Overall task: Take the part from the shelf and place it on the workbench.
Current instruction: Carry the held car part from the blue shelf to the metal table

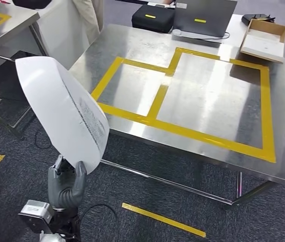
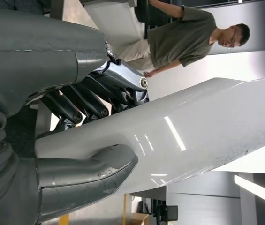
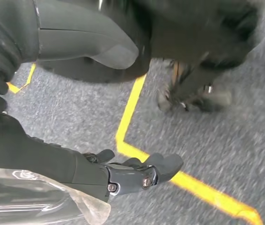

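left robot hand grips white part by its lower edge, thumb under, fingers over; part held up beside steel desk, not on it. right robot hand hangs over floor, fingers apart, holding nothing.

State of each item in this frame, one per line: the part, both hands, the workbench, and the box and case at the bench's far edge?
White part: held up off the workbench, not yet set down.
Left hand: grips the part's lower end.
Right hand: holds nothing, fingers extended over the carpet.
Workbench: bare inside its yellow tape outlines.
Cardboard box: open.
Black case: closed.
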{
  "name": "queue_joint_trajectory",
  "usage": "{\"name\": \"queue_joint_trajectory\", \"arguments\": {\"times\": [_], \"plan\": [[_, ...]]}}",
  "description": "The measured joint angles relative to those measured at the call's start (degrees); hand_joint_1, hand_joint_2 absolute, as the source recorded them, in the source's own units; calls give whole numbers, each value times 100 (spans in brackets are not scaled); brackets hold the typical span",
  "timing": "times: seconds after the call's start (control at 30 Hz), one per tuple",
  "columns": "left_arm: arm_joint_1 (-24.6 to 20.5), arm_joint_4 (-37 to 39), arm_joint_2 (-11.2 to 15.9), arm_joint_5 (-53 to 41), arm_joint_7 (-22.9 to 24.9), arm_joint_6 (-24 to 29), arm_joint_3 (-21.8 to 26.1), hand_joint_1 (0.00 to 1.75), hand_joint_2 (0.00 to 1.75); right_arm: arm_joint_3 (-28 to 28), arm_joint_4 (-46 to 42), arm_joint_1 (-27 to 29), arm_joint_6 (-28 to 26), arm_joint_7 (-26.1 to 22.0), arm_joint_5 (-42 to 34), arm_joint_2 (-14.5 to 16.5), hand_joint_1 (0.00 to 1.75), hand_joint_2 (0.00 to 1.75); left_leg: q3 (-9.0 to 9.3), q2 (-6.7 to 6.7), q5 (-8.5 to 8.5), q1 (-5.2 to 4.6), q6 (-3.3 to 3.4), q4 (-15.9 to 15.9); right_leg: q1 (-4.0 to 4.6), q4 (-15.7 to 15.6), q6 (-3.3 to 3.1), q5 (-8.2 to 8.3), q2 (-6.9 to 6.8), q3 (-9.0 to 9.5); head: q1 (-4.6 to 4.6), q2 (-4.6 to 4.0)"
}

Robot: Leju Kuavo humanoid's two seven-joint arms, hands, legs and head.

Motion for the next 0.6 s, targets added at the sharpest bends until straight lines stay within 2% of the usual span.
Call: {"name": "queue_joint_trajectory", "arguments": {"times": [0.03, 0.07, 0.17, 0.2, 0.23, 0.3, 0.33, 0.37, 0.4, 0.47, 0.5, 0.53, 0.6], "plan": [[-1, -2, -8, -1, 0, -2, 0, 175, 175, -2, 1, -4, 4, 1, -1, 1, 0, 175, 19, 1, -24, -10, -30, 3, 6, -235, -25, 63, -3, 119, -5, 0], [-2, -3, -16, -1, 0, -4, 0, 175, 175, -3, 1, -5, 9, 3, -1, 2, 0, 175, 26, 2, -40, -18, -59, 3, 15, -341, -50, 52, -4, 182, -13, 0], [-6, -8, -28, -2, 0, 1, 1, 175, 175, -10, 0, 8, 21, 13, 12, 5, 0, 175, 46, 6, -82, -16, -145, 13, 10, -400, -142, 27, -2, 241, -33, 1], [-12, -10, -28, -2, 0, 7, 1, 175, 175, -13, -1, 10, 29, 16, 21, 5, 0, 175, 9, 7, -150, -10, -177, 128, -1, -423, -178, 22, -5, 275, -46, 1], [-18, -13, -25, -2, 0, 12, 2, 175, 175, -14, -1, 7, 39, 19, 31, 6, 0, 175, -95, 8, -266, -1, -208, 366, -13, -445, -213, 12, -8, 315, -60, 1], [-23, -15, -15, -2, 0, 21, 4, 175, 175, -14, -1, 2, 58, 23, 45, 7, 0, 175, -473, 9, -552, 18, -253, 1100, -13, -453, -261, -33, -14, 375, -81, 0], [-22, -15, -9, -1, 0, 25, 6, 175, 175, -14, 0, 2, 66, 28, 51, 7, 0, 175, -664, 9, -631, 25, -266, 1420, -12, -452, -270, -57, -13, 402, -81, 0], [-20, -15, -3, 1, 0, 29, 9, 175, 175, -15, 1, 4, 78, 37, 63, 7, 0, 175, -785, 9, -601, 30, -273, 1574, -11, -452, -270, -83, -10, 434, -81, 0], [-20, -15, 3, 12, 0, 34, 19, 175, 175, -15, 1, 7, 92, 45, 81, 7, 0, 175, -809, 9, -457, 33, -270, 1517, -11, -452, -264, -112, -3, 473, -82, 0], [-20, -16, 18, 50, 0, 42, 52, 175, 175, -16, 1, 7, 126, 54, 124, 7, 0, 175, -613, 10, 34, 35, -239, 886, -11, -453, -238, -180, 11, 567, -83, 0], [-19, -17, 26, 78, 1, 45, 72, 175, 175, -16, 1, 1, 140, 52, 140, 7, 0, 175, -481, 11, 198, 25, -218, 549, -1, -451, -209, -220, 17, 600, -81, 0], [-18, -19, 33, 98, 1, 43, 88, 175, 175, -16, 0, -8, 152, 52, 150, 6, 0, 175, -372, 13, 268, 14, -190, 292, 8, -451, -174, -257, 19, 618, -83, 1], [-9, -21, 47, 138, 2, 33, 113, 175, 175, -16, -1, -31, 173, 68, 155, 6, 0, 175, -284, 9, 202, -14, -137, 122, 19, -476, -100, -301, 8, 619, -78, 1]]}}
